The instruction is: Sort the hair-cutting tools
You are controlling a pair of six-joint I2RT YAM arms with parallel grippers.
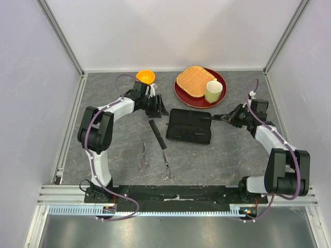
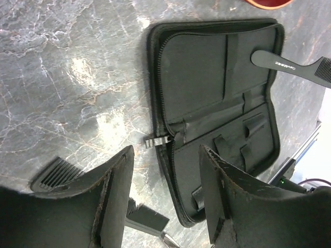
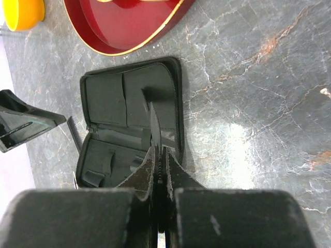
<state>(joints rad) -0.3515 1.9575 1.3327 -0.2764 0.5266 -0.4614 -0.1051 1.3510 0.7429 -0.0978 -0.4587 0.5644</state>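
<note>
The black zip case [image 1: 189, 125] lies open mid-table. My right gripper [image 1: 223, 117] is shut on the shorter black handled comb [image 1: 213, 117], holding it over the case's right edge; the right wrist view shows the comb [image 3: 154, 124] edge-on between the shut fingers, above the case [image 3: 111, 98]. In the left wrist view the comb's handle [image 2: 282, 63] pokes over the case [image 2: 207, 82]. My left gripper [image 1: 161, 106] is open and empty, left of the case. The long straight black comb [image 1: 158, 134] and two silver scissors [image 1: 144, 156] [image 1: 166, 166] lie on the table in front.
A red plate [image 1: 182, 94] with a rounded-square wooden piece [image 1: 195, 80] and a pale cup [image 1: 213, 91] stands behind the case. An orange bowl [image 1: 145, 77] sits behind the left gripper. Walls enclose the table at the back and both sides.
</note>
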